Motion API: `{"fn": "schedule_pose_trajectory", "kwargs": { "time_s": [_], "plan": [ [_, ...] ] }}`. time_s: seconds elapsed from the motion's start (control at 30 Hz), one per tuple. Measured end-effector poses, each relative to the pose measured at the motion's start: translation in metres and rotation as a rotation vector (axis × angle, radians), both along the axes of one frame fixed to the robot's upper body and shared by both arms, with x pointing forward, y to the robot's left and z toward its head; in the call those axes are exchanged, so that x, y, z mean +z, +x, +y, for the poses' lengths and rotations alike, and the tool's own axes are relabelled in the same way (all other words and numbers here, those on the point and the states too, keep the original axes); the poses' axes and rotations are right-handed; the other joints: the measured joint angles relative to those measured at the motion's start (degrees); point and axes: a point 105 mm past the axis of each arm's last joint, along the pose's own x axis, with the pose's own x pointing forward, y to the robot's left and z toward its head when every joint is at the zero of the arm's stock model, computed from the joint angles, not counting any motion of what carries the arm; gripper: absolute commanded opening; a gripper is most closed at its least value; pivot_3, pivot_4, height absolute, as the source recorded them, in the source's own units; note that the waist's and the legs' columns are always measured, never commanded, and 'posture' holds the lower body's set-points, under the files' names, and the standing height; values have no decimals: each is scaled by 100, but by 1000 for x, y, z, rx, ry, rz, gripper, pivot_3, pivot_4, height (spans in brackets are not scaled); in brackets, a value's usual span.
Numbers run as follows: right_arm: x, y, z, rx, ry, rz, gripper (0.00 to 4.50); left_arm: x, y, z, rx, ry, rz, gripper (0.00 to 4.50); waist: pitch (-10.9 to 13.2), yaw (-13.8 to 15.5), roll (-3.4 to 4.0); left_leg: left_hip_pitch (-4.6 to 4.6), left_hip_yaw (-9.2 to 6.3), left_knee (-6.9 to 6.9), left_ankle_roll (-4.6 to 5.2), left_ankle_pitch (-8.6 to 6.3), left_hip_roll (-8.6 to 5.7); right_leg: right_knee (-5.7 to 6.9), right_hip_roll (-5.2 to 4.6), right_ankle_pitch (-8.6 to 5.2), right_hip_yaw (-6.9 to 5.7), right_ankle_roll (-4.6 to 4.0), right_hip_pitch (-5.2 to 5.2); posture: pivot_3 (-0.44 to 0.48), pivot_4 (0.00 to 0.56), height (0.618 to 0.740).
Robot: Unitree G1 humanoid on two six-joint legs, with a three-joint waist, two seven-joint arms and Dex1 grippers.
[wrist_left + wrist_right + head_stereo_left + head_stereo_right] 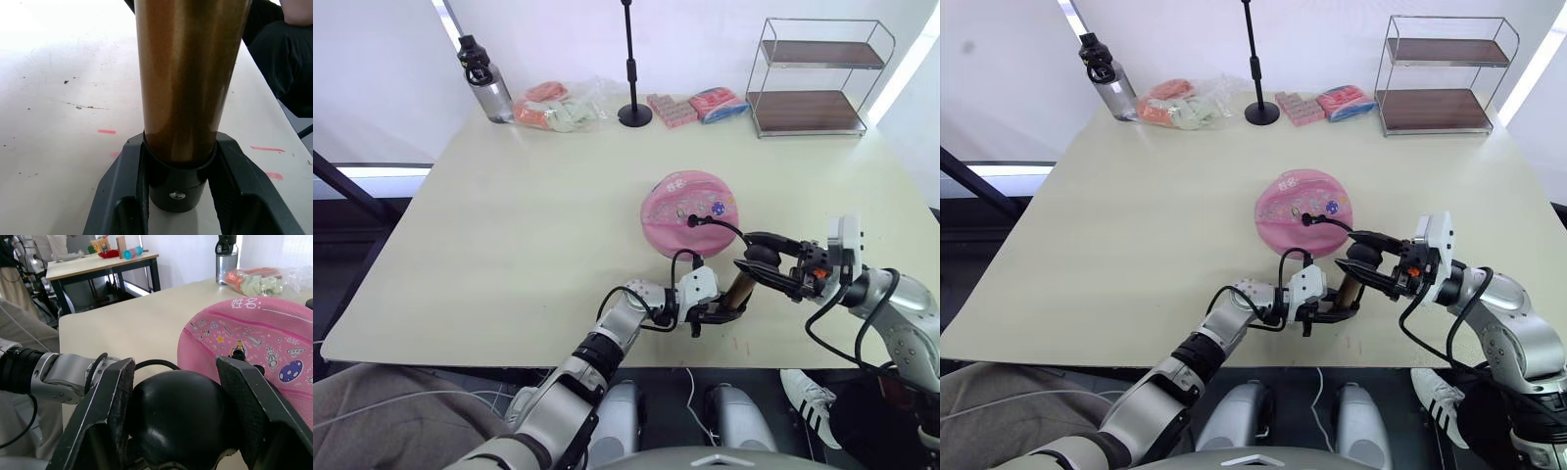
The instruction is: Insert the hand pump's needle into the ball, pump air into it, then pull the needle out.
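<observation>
Head stereo pair: high, looking down past the ball [689, 211] across the table [509, 225]. Left wrist camera: close on the hand pump [188, 73] barrel. Right wrist camera: close behind the pump's handle [178, 418], facing the ball.

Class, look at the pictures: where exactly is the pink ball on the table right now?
The ball lies flattened near the table's middle, just beyond the two grippers holding the hand pump, whose black hose runs to its top.

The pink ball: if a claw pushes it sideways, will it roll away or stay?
The pink, flattened rubber ball probably stays or slides rather than rolls: it lies slumped like a disc on the table. Its sagging, wrinkled skin would likely dent. The thin black hose plugged into it may tug.
</observation>
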Motion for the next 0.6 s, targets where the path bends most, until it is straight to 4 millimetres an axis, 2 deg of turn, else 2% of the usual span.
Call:
{"fn": "schedule_pose_trajectory", "kwargs": {
  "time_s": [0.37,0.43,0.47,0.5,0.6],
  "plan": [
    [1,1,0,7,-15,9,2156,0,2,-1,-2,1,-3,1124,0,0,0,-1,-1,0,0,0,0,1,0,0,-1,0,-1,0,150,740],
    [1,0,0,11,-20,7,2156,0,2,-1,-1,0,-2,2157,0,1,0,-1,-1,0,0,0,0,1,0,0,-1,0,-1,0,150,740],
    [5,-1,1,17,-16,-19,2156,-6,1,2,1,25,8,2483,-1,0,2,0,0,0,0,0,0,1,0,0,0,0,-1,0,150,740],
    [13,-3,1,17,-14,-63,2156,-10,-2,4,2,21,22,3003,-2,-2,3,1,-1,0,0,0,0,1,0,0,1,0,0,0,150,740],
    [23,-5,-2,6,-12,-121,2156,-11,-7,3,-24,18,23,4402,-15,7,-14,9,-4,0,0,0,0,1,-1,-1,-3,-1,9,0,150,740]
  ]
}}
